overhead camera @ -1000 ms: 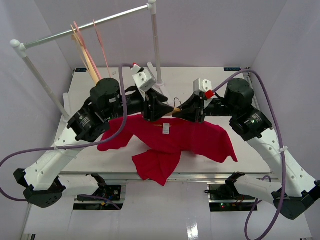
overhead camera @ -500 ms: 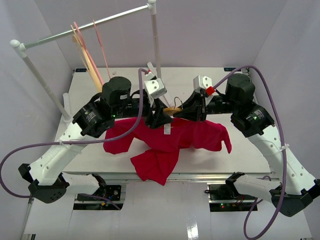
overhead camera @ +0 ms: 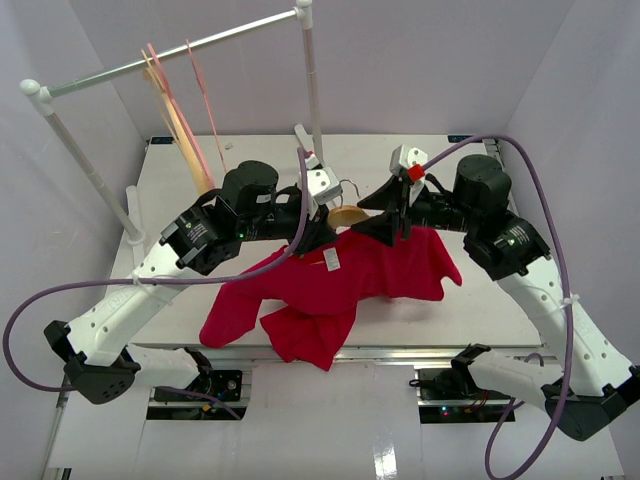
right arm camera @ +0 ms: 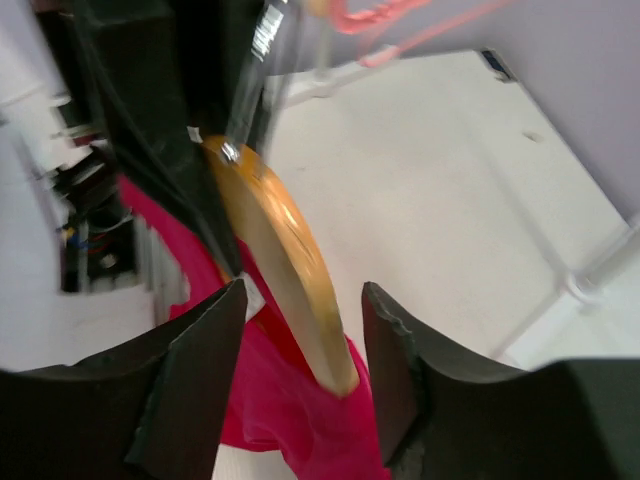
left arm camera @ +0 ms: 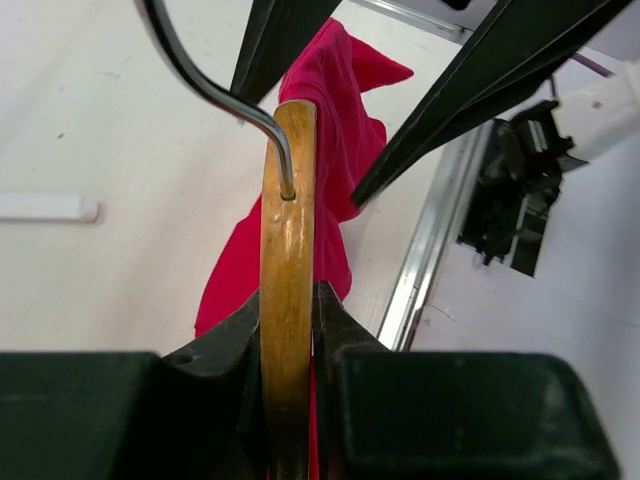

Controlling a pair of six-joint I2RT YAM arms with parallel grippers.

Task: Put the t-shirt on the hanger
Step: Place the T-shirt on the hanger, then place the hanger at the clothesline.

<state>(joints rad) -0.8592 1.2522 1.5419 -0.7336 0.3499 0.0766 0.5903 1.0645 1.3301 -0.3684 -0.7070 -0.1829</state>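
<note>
The red t-shirt (overhead camera: 345,280) hangs and lies across the table's front middle, its white label (overhead camera: 331,260) showing. The wooden hanger (overhead camera: 348,214) stands at the shirt's collar, between both grippers. My left gripper (overhead camera: 322,228) is shut on the hanger (left arm camera: 288,250) just below its metal hook (left arm camera: 205,85), with red t-shirt (left arm camera: 340,140) beyond. My right gripper (overhead camera: 383,216) is open. In the right wrist view its fingers (right arm camera: 205,350) straddle the hanger (right arm camera: 285,270) without touching it, and the arm's lower end sits outside the t-shirt (right arm camera: 290,420).
A white clothes rail (overhead camera: 170,55) on posts stands at the back left, with thin pink hangers (overhead camera: 165,85) and a pale wooden hanger (overhead camera: 190,135) on it. One rail post (overhead camera: 313,95) rises just behind the grippers. The table's front edge (overhead camera: 400,350) runs under the shirt's hem.
The right gripper has opened and let go of the hanger. The left gripper has moved down and shut on it. The shirt's left sleeve has slid toward the front edge.
</note>
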